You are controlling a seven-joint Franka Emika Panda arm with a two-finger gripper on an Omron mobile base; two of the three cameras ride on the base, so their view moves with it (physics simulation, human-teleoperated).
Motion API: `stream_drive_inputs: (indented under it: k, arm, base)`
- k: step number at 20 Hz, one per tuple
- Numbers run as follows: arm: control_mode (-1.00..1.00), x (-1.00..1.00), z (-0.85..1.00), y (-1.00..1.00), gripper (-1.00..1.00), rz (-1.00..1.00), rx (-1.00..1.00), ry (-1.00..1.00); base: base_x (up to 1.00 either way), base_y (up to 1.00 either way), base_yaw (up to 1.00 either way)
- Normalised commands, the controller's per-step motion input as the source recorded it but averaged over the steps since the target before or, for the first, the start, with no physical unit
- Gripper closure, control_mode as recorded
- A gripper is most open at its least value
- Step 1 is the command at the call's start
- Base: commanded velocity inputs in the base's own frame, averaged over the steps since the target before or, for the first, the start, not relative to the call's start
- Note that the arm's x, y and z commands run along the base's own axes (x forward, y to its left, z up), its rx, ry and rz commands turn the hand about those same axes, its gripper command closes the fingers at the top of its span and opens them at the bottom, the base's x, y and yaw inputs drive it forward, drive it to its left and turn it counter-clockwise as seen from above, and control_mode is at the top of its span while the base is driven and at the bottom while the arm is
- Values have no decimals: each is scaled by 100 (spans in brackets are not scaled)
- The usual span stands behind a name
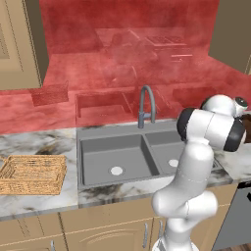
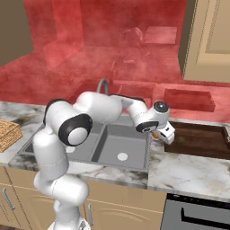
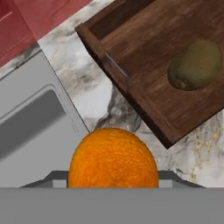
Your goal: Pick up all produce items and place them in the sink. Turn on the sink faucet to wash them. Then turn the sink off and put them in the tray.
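Your gripper (image 2: 158, 133): jaws clamp orange (image 3: 113, 158) | hangs over counter strip between sink (image 3: 30, 127) rim and board (image 3: 175, 57) edge | kiwi (image 3: 195, 64) on board

Arm folded at elbow, forearm reaching toward 3 o'clock, hand (image 2: 161, 133) tipped downward, its fingers clamped on the orange piece (image 3: 113, 158).

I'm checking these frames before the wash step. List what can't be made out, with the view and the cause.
- Right sink basin: left base view, partly behind the arm.
- Tool fingertips: right base view, too small; hand view, behind the orange piece.
- Orange piece's lower part: hand view, hidden behind the grey gripper body.
- Faucet: right base view, mostly behind the arm.
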Motion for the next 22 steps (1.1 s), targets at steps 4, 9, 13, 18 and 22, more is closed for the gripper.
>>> stream_drive_inputs:
  k: [4, 9, 13, 18, 22]
  arm:
    - [-100, 20, 37, -100, 100, 0, -2, 0]
    - [-100, 50, -1, -98, 100, 0, 0, 4]
    - [-100, 72, -28, -50, 100, -4, -1, 10]
    - [-100, 65, -20, -7, 100, -3, -2, 3]
    - [-100, 19, -29, 0, -100, 0, -4, 2]
  base:
    - [0, 0, 0]
    - [0, 0, 0]
    - [0, 0, 0]
    - [0, 0, 0]
    - [0, 0, 0]
